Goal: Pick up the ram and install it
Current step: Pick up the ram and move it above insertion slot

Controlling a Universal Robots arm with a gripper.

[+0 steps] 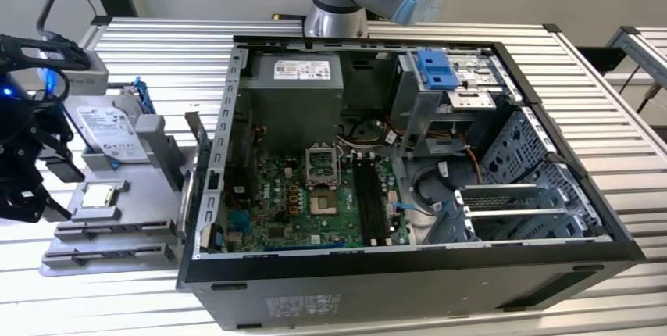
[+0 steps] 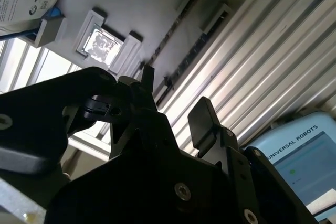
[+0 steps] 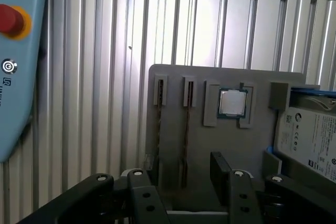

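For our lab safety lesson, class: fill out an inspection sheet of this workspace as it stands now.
Surface: slatted metal table carrying an open computer case and a grey parts tray.
Job's things: two RAM sticks seated in tray slots; motherboard exposed inside the case.
Clutter: processor and hard drive on the tray.
Grippers: gripper open, holding nothing, close to the tray.
Cables: wire bundles inside the case.
Surroundings: teach pendant on the table.
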